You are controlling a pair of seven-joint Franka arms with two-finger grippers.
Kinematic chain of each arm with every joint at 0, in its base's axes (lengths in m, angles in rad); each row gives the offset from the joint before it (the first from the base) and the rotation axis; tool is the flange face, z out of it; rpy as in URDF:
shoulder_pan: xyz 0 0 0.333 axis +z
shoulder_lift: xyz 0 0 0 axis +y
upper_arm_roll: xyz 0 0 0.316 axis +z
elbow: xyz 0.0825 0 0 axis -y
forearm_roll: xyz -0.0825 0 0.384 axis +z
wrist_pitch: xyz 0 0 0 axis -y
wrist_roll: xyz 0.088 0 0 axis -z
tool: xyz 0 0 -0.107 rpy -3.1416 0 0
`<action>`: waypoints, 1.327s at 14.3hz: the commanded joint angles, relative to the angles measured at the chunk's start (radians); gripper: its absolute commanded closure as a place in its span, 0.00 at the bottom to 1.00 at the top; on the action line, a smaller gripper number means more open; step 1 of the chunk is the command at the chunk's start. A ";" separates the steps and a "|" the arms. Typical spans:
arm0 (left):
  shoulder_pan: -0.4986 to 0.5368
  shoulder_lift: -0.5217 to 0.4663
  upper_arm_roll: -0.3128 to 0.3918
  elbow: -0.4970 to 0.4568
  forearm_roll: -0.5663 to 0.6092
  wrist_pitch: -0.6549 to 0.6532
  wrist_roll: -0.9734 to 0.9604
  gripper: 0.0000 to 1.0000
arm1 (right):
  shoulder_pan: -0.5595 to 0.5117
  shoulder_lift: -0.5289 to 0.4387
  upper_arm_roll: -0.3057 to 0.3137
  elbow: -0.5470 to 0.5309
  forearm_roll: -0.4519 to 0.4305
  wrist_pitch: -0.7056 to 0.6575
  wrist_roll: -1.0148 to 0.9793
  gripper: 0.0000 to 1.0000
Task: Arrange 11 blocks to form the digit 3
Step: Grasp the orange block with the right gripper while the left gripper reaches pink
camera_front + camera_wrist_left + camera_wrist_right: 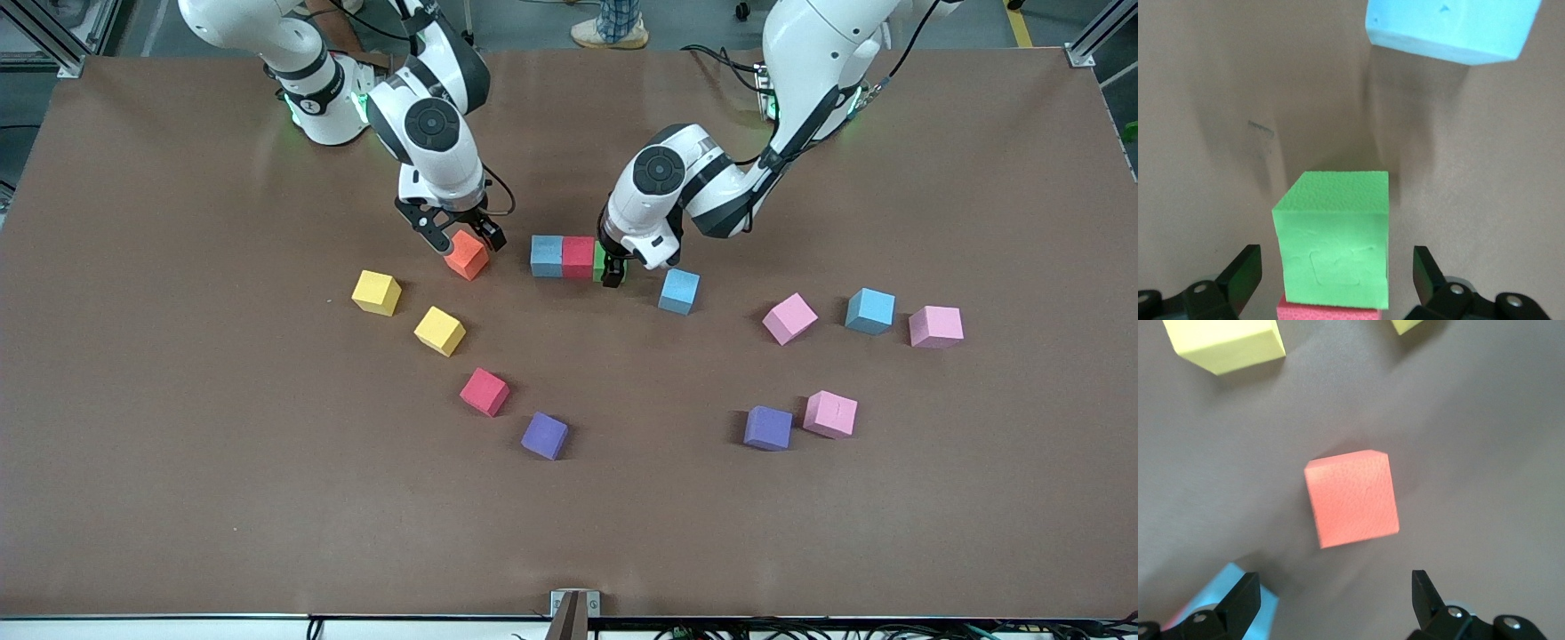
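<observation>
Purple block (544, 436) on brown table (178, 444); left hand (613, 269) spread around green block (1333, 238), right hand (462, 233) spread.

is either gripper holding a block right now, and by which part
Neither. The left gripper stands open around the green block, fingers clear of its sides. The right gripper is open over the orange block.

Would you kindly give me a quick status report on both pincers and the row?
Left pincer open astride green block, row's third. Right pincer open over orange block. Nothing in the way.
</observation>
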 commanded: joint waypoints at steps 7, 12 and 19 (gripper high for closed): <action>0.001 -0.088 -0.025 0.124 0.023 -0.217 0.017 0.00 | -0.060 0.033 0.009 -0.113 -0.021 0.233 -0.199 0.00; 0.030 -0.083 -0.013 0.293 0.023 -0.375 0.176 0.00 | -0.069 0.101 0.009 -0.113 -0.021 0.282 -0.222 0.10; 0.174 -0.077 -0.012 0.506 0.075 -0.583 0.492 0.00 | -0.096 0.102 0.010 -0.046 -0.019 0.242 -0.398 1.00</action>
